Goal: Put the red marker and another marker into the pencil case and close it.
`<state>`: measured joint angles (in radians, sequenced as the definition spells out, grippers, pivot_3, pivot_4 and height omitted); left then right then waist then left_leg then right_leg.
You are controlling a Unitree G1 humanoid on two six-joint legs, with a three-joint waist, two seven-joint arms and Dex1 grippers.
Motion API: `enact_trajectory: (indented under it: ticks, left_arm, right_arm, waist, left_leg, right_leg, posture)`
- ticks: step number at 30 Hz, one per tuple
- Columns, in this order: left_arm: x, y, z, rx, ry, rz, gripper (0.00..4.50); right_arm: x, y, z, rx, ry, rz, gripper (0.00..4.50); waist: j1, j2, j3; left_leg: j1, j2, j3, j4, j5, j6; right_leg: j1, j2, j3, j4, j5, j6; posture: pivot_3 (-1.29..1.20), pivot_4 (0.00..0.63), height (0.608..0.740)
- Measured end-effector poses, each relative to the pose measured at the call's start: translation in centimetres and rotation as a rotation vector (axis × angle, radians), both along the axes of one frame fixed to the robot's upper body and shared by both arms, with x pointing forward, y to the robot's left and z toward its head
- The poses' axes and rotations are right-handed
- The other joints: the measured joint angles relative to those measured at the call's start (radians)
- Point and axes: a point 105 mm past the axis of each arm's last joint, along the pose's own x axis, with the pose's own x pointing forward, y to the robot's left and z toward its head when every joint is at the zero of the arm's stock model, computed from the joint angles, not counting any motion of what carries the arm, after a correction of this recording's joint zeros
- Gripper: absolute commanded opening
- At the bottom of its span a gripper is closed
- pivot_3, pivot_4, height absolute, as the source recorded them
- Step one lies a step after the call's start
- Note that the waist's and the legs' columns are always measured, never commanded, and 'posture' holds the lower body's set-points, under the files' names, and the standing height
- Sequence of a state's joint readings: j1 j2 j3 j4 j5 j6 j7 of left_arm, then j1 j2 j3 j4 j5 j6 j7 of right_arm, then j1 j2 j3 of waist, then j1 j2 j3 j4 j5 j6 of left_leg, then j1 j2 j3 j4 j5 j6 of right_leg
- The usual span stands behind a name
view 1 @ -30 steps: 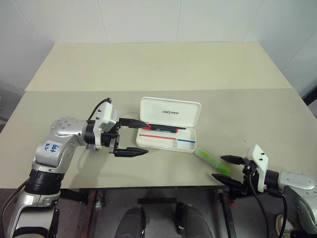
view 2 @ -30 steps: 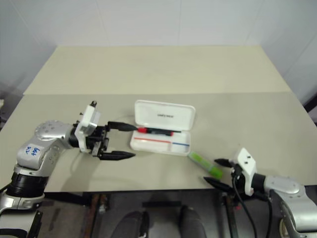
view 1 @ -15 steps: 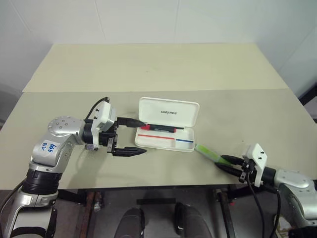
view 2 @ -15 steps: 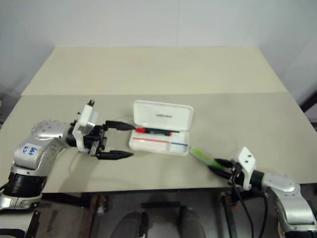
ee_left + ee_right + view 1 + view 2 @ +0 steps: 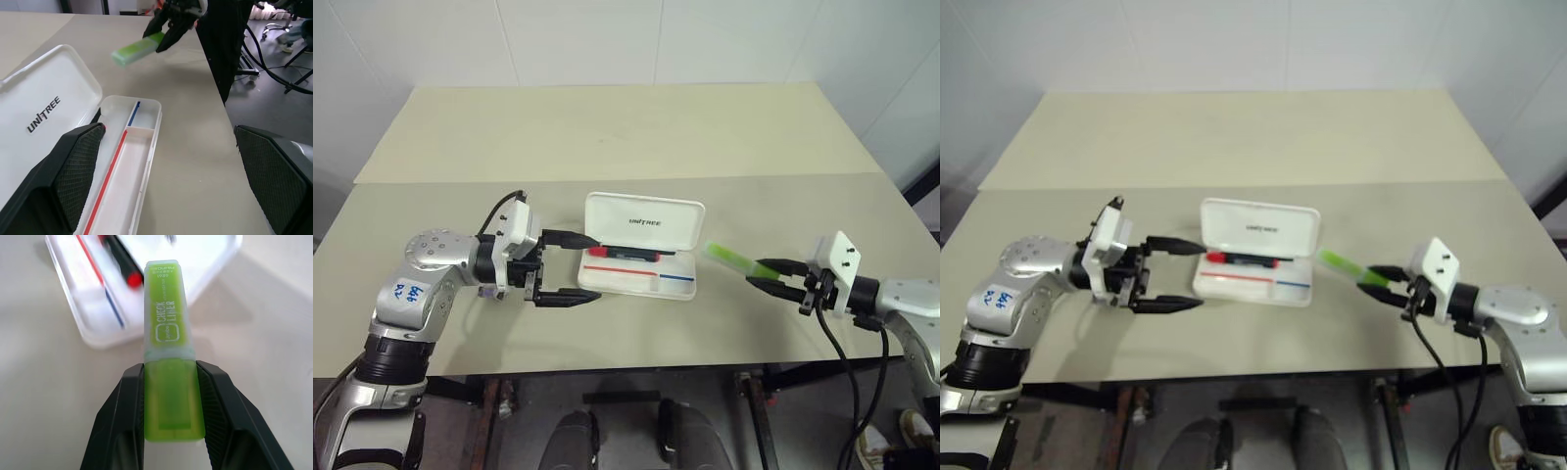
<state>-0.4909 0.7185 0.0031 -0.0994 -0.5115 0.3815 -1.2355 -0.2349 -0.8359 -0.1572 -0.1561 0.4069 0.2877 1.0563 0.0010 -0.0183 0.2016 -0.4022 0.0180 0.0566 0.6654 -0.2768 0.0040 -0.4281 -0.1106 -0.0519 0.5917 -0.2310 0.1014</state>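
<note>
1. Your right gripper (image 5: pixel 775 275) was wide open around the green highlighter (image 5: pixel 168 372) a second ago; now it is closed on it and has lifted it off the table (image 5: pixel 636 127).
2. The highlighter now hangs in the air to the right of the pencil case (image 5: pixel 642 257), its free end pointing toward the case.
3. The red marker (image 5: pixel 625 253) already lies inside the open case, along the back, near the hinge.
4. Your left gripper (image 5: pixel 570 266) stays in place at the left end of the case, its fingers wide apart and holding nothing.
5. This means the pick is done; I think you must next carry the highlighter over the tray, release it, then close the lid.
</note>
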Motion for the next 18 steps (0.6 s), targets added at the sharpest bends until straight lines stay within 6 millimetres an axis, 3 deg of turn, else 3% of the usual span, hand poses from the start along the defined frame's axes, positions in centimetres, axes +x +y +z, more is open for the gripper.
enact_trajectory:
  ticks: [3, 5, 9, 13, 18]
  left_arm:
    - [0.0, 0.5, -0.2, 0.003, -0.001, 0.017, 4.5]
    - [0.0, 1.2, -0.4, 0.018, -0.001, 0.039, 4.5]
    - [0.2, 2.9, -1.0, 0.052, 0.004, 0.097, 4.5]
    - [0.3, 5.1, -1.2, 0.068, 0.014, 0.173, 4.5]
    - [0.1, 6.3, -1.5, 0.075, 0.017, 0.223, 4.5]
  right_arm:
    - [0.3, 2.4, 1.1, 0.007, -0.031, 0.079, 1.12]
    - [0.8, 5.2, 1.6, 0.041, -0.055, 0.16, 1.12]
    - [1.3, 9.8, 1.1, 0.091, -0.036, 0.287, 1.12]
    - [1.7, 12.2, 0.1, 0.092, 0.004, 0.353, 1.12]
    - [1.9, 14.5, -1.5, 0.058, 0.042, 0.419, 1.12]
  waist:
    - [-0.002, 0.0, 0.0]
    - [-0.008, 0.0, 0.0]
    - [-0.005, 0.0, 0.0]
    - [-0.002, 0.0, 0.0]
    - [-0.005, 0.0, 0.0]
  left_leg:
    - [0.0, 0.0, 0.0, 0.0, 0.0, 0.0]
    - [0.0, 0.001, 0.001, 0.0, 0.0, 0.0]
    - [0.0, 0.002, 0.0, 0.0, 0.0, -0.001]
    - [-0.002, 0.001, 0.0, 0.0, -0.001, 0.0]
    - [-0.002, 0.001, 0.0, -0.001, -0.001, 0.0]
  right_leg:
    - [0.0, 0.0, 0.0, 0.0, 0.0, 0.0]
    - [0.0, 0.001, 0.0, 0.0, 0.001, -0.001]
    - [-0.002, 0.001, 0.0, 0.001, 0.0, -0.002]
    - [-0.002, -0.001, -0.001, 0.001, 0.001, -0.001]
    - [-0.002, -0.001, -0.001, 0.002, 0.001, -0.001]
  posture:
    - [0.0, 0.15, 0.74]
    - [0.0, 0.15, 0.74]
    - [0.0, 0.15, 0.74]
    - [0.0, 0.15, 0.74]
    - [0.0, 0.15, 0.74]
